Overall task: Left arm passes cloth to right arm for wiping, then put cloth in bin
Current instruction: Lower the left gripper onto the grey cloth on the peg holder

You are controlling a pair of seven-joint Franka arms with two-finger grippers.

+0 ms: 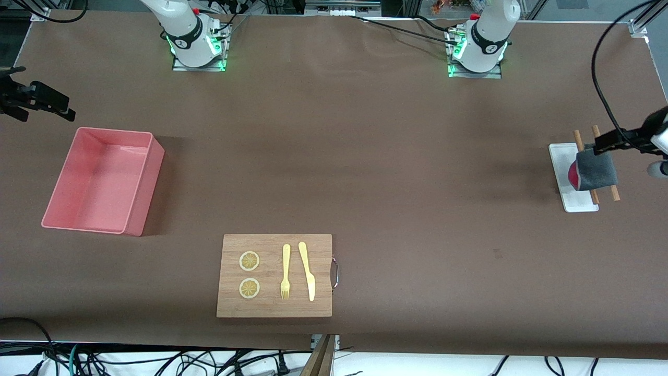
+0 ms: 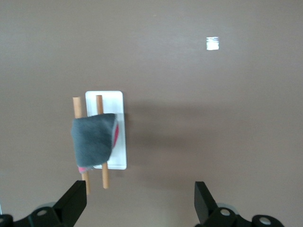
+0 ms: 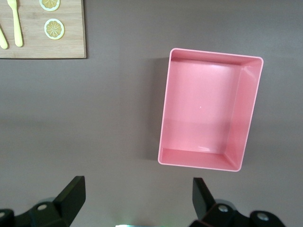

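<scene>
Lying nearest the front edge of the table, the wooden board (image 1: 274, 275) carries a fork (image 1: 285, 271), a knife (image 1: 307, 270) and two lemon slices (image 1: 249, 261). Farther up, the pink bin (image 1: 141, 180) stands empty toward the right arm's end. At the left arm's end the cloth (image 1: 595, 169) drapes over two sticks (image 1: 578, 140) on a white tray (image 1: 561, 172). The left gripper (image 2: 141, 201) hangs over it, released and holding nothing; the right gripper (image 3: 137, 198) waits spread over the bin. Nothing looks started: pickup, handover, wiping and binning all remain.

Grey cloth (image 1: 596, 168) drapes two wooden rods (image 1: 605, 196); pink bin (image 1: 62, 222) empty.
</scene>
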